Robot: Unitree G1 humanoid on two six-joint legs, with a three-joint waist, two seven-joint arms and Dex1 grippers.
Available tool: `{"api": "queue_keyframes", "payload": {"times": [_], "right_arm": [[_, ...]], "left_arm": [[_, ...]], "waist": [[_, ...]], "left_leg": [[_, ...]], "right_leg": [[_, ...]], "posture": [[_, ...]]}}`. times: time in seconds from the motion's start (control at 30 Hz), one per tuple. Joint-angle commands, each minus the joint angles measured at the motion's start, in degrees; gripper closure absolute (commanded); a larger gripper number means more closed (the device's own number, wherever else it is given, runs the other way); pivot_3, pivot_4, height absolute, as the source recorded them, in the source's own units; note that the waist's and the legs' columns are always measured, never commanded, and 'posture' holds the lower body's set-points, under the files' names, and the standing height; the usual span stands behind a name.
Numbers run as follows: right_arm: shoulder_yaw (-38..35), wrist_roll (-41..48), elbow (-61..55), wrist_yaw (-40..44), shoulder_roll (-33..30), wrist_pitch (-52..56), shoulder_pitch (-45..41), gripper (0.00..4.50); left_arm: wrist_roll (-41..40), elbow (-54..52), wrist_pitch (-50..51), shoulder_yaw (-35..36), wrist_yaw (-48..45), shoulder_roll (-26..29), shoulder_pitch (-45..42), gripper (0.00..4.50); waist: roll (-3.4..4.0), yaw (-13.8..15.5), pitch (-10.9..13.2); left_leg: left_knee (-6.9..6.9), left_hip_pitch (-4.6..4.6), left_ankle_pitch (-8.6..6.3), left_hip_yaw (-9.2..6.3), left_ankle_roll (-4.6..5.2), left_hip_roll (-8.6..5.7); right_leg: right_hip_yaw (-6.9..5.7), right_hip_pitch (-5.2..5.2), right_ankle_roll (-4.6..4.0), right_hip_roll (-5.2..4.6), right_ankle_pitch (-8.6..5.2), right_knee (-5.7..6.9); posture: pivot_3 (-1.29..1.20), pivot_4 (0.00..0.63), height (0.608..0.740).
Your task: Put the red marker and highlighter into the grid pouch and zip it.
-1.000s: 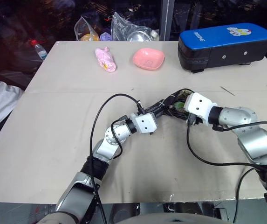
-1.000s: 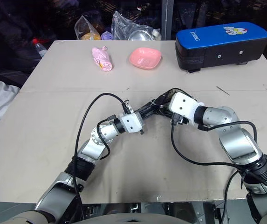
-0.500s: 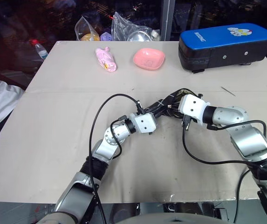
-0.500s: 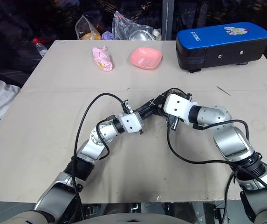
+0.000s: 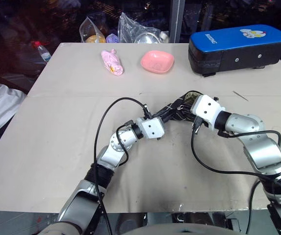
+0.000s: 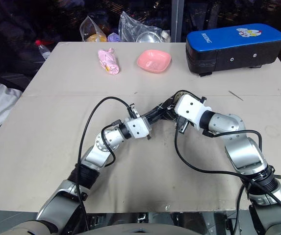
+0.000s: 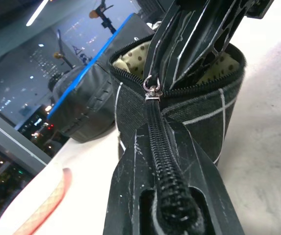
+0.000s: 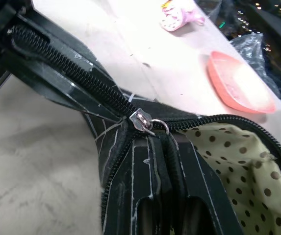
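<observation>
i've just clamped my right gripper (image 8: 167, 161) down; a second ago it stood about half open, and now its fingers are closed on the black cord by the zipper slider (image 8: 142, 120), at the mouth of the grid pouch (image 5: 179, 108). my left gripper (image 7: 162, 147) has not budged: it stays pinched tight on the zipped end of the pouch, holding it up off the surface (image 5: 57, 122) in the middle of the frame. the teeth behind the slider are joined, while ahead of it the mouth gapes and shows a pale dotted lining (image 8: 238, 152). i read that as the pens being in already, though i can't make out the red marker or the highlighter in there. so the job looks nearly done: what's left is drawing the slider along the open stretch while the left holds firm.

further back, in the upper middle of the frame, lie a pink wrapped thing (image 5: 111, 62) and a pink dish (image 5: 157, 61). at upper right sits the blue-topped case (image 5: 238, 45); it carries pale lettering and a cartoon print, both too small for me to read.
</observation>
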Motion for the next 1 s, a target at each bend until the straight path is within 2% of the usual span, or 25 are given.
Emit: {"api": "queue_keyframes", "payload": {"times": [0.03,0.47,0.63,1.0], "right_arm": [[-6.89,-0.63,-4.46,-4.62,-0.51,2.22,-0.21,4.49],[-12.36,-4.76,-2.13,-16.81,-1.11,2.24,-0.32,4.49],[-16.66,-7.5,2.16,-22.99,-2.59,0.58,-0.2,4.49],[-18.66,-7.51,5.81,-25.41,-3.97,0.06,2.78,4.49]], "left_arm": [[1.54,0.63,0.85,1.0,2.1,0.79,0.23,4.5],[4.7,1.39,2.19,1.69,6.95,1.74,-0.15,4.5],[5.54,1.12,2.71,1.82,8.28,2.1,0.01,4.5],[5.87,1.44,2.98,1.63,9.27,2.52,-0.03,4.5]], "waist": [[0.0,0.15,0.0],[0.0,0.74,0.0],[0.0,0.79,0.0],[0.0,0.73,0.0]], "left_leg": [[0.0,0.0,0.0,0.0,0.0,-0.01],[0.02,0.0,0.0,0.03,0.0,-0.03],[0.02,0.0,0.01,0.05,-0.01,-0.03],[0.01,0.0,0.01,0.07,-0.01,-0.02]], "right_leg": [[0.0,0.0,0.0,0.0,0.0,0.0],[0.01,0.0,0.0,0.0,0.0,0.0],[0.02,0.0,0.0,0.0,0.0,0.0],[0.03,0.0,0.0,0.01,0.0,0.0]], "posture": [[0.0,0.15,0.738],[0.0,0.15,0.738],[0.0,0.15,0.738],[0.0,0.15,0.738]]}}
